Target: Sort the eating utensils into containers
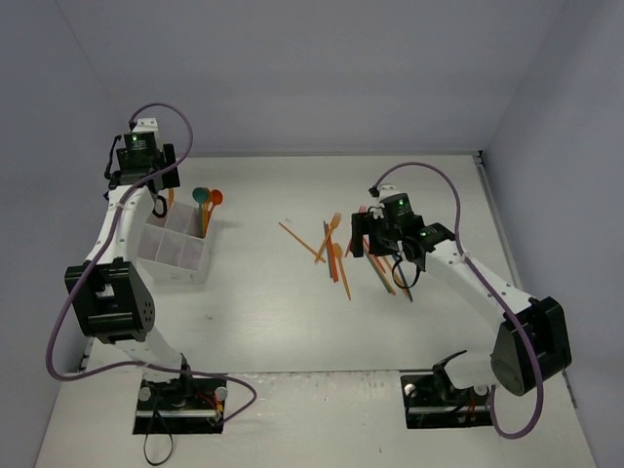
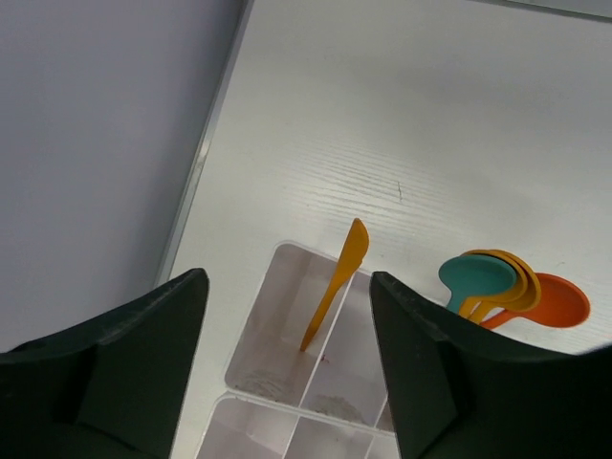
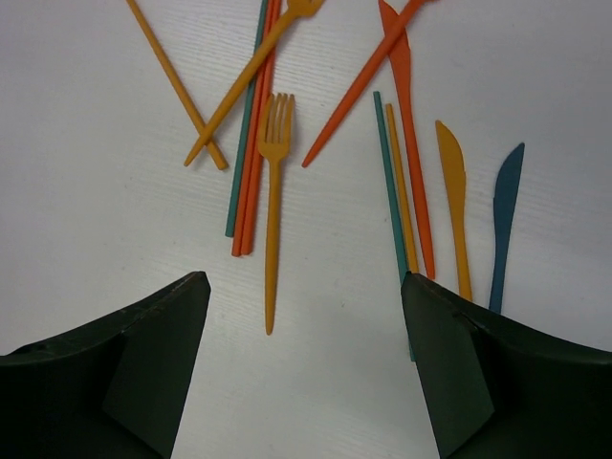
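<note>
1. L claw (image 2: 287, 287): jaws wide, nothing gripped. It hangs over the far end of the box (image 1: 175, 249), at the tabletop's (image 1: 263, 322) left side.
2. Box: white, translucent, split into square compartments, flat on the tabletop.
3. Orange knife (image 2: 335, 292): in the box's far compartment, handle down on the floor, tilted, leaning on a divider. It touches neither finger.
4. Spoons: teal spoon (image 2: 473, 275) with yellow-orange ones behind it and an orange spoon (image 2: 559, 301) beside it. Bowls stick up at the box's far right corner. Handles are hidden by the claw finger, so which compartment: cannot tell.
5. R claw (image 3: 304, 287): jaws wide, nothing between them. It hovers above the loose pile at tabletop centre-right, well apart from the box.
6. Pile, R wrist view, all flat on the tabletop:
   - Orange fork (image 3: 274, 191) lies alone, tines far, between the fingers.
   - Red sticks (image 3: 253, 143) and a teal stick (image 3: 244, 143) lie side by side, touching, just left of the fork.
   - A second orange fork (image 3: 253, 86) crosses over them.
   - Orange stick (image 3: 177, 81) lies slanted at far left.
   - Red knife (image 3: 406, 143) runs alongside a thin teal and orange stick pair.
   - Orange knife no. 2 (image 3: 454, 210) and blue knife (image 3: 504, 220) lie at right, near each other, not touching.
</note>
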Controlling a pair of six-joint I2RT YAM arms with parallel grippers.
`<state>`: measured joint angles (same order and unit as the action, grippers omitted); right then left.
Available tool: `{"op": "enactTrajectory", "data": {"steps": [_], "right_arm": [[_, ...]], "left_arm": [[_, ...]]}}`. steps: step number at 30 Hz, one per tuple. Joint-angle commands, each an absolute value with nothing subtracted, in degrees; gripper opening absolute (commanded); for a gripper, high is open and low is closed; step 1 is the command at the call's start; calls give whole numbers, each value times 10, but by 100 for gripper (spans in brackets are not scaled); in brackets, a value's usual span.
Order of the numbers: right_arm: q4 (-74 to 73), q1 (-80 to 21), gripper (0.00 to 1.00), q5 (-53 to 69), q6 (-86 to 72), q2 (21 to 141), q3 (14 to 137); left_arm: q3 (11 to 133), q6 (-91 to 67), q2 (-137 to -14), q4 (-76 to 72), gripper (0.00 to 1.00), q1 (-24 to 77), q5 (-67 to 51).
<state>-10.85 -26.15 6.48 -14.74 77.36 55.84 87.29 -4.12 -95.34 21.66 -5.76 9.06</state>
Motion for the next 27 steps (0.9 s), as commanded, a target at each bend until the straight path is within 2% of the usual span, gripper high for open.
{"op": "enactTrajectory", "data": {"steps": [1,5,10,16,19,27], "right_arm": [[-109,-241,69,5,-185,788,546],[-113,-175,57,-15,-211,793,523],[-113,-101,54,-6,-212,830,502],[-112,-93,51,21,-217,902,515],[-110,-93,39,9,-218,931,524],[-99,-93,30,-17,-217,983,540]], "left_arm": [[895,-94,-868,235,73,-57,60],[886,-144,-824,265,75,-40,8],[848,-166,-768,292,75,43,-30],[788,-190,-716,308,75,165,-53],[761,-201,-700,309,75,200,-51],[739,-221,-700,312,75,237,-62]]}}
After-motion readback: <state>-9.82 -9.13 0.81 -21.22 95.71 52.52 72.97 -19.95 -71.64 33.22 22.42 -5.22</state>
